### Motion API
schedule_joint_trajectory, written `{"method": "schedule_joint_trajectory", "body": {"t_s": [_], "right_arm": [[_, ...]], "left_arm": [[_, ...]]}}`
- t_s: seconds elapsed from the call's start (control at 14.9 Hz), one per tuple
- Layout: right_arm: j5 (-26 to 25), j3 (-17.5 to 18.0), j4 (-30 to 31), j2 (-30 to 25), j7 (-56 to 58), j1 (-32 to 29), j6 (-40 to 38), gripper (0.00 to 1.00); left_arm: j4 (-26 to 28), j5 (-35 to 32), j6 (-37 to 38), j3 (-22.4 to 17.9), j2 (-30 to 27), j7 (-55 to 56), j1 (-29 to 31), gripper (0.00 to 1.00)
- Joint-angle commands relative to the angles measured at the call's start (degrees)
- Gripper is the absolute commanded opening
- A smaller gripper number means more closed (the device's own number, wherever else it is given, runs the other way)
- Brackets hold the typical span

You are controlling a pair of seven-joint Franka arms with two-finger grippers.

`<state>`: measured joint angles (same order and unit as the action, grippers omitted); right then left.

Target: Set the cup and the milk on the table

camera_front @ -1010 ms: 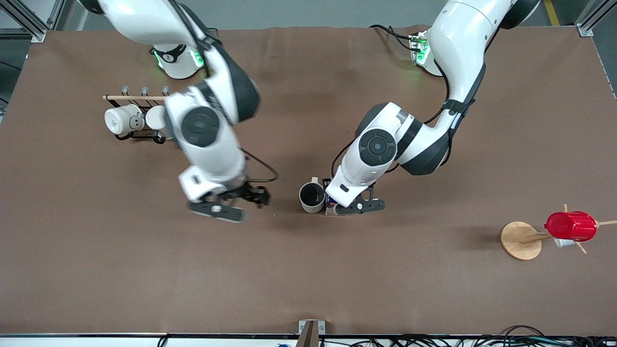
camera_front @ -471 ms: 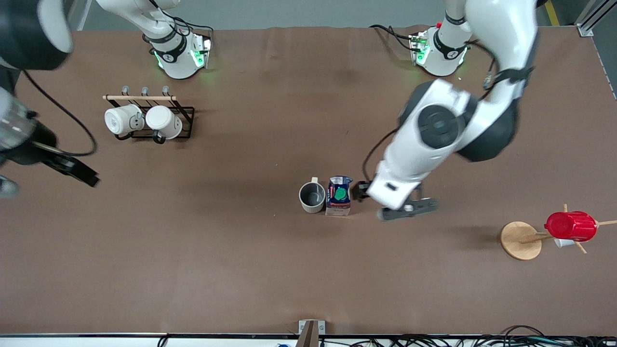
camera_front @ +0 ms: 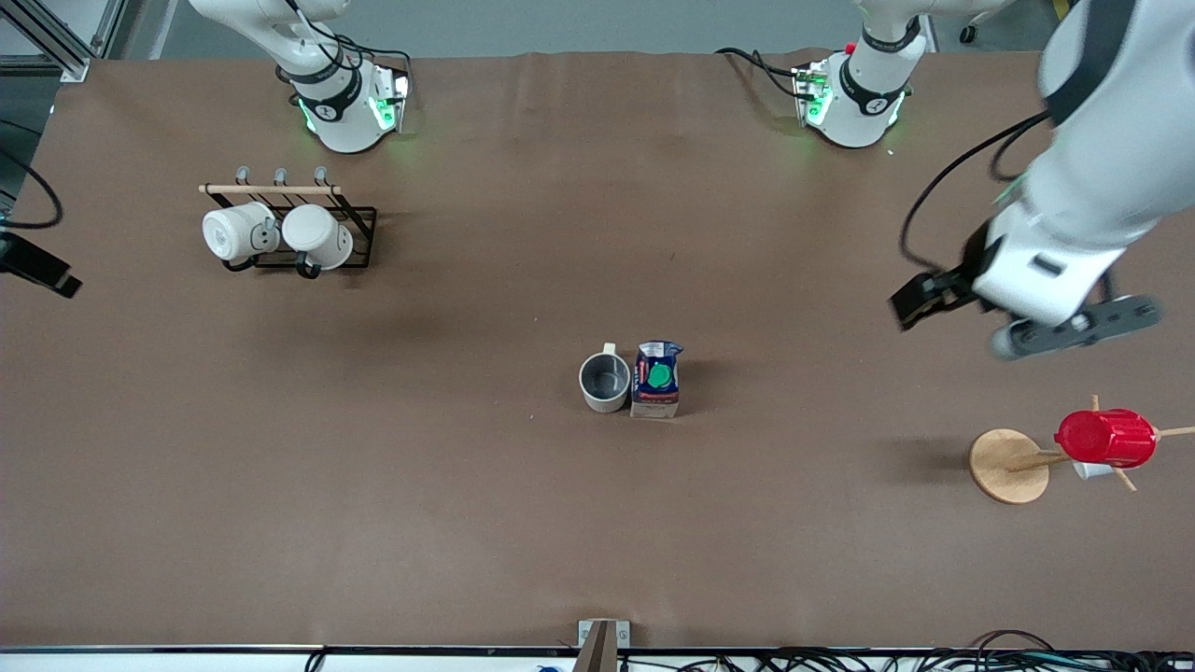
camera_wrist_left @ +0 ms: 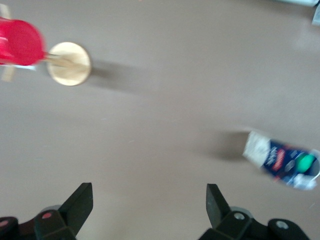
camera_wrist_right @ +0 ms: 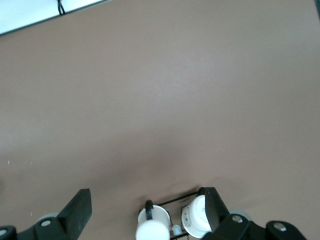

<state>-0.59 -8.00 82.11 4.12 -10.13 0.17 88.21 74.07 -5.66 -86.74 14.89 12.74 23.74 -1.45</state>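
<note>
The cup stands upright on the brown table near its middle, grey inside showing. The milk stands upright right beside it, toward the left arm's end, green cap up. Neither is held. My left gripper is up in the air over the table near the left arm's end, open and empty; its wrist view shows the milk well away from it. My right gripper is at the right arm's end, mostly out of the front view, open and empty.
A black wire rack with two white mugs stands near the right arm's base, also in the right wrist view. A red cup hangs on a wooden stand toward the left arm's end.
My left gripper let go of the milk and swung up and away toward its end of the table. My right arm swung away from the cup toward its own end of the table.
</note>
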Motion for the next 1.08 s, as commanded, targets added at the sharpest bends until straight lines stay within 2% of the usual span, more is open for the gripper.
{"method": "schedule_joint_trajectory", "body": {"t_s": [0.0,0.07,0.2,0.34,0.61,1.01], "right_arm": [[3.58,2.53,2.18,-1.93,3.80,-4.02,-0.58,1.00],[3.58,3.07,2.18,-1.93,3.80,-4.90,-0.67,1.00],[3.58,5.00,2.18,-1.93,3.89,-5.96,-0.76,1.00],[3.58,5.45,2.18,-1.93,3.81,-5.36,-0.84,1.00],[3.58,5.28,2.18,-2.10,3.98,-4.74,-2.69,1.00],[2.79,4.84,2.09,-2.10,8.55,-4.74,-2.96,1.00]], "left_arm": [[6.07,0.12,0.61,0.40,-6.82,-11.48,4.69,1.00],[8.35,1.00,0.17,-0.12,-9.02,-13.53,4.61,1.00],[12.05,2.14,-0.09,-3.88,-12.37,-14.33,2.61,1.00],[14.60,3.64,-0.18,-6.62,-14.66,-17.31,1.19,1.00],[17.95,3.99,-0.27,-6.98,-17.83,-20.31,1.45,1.00],[17.08,3.99,-0.18,-7.07,-18.01,-23.47,1.80,1.00]]}}
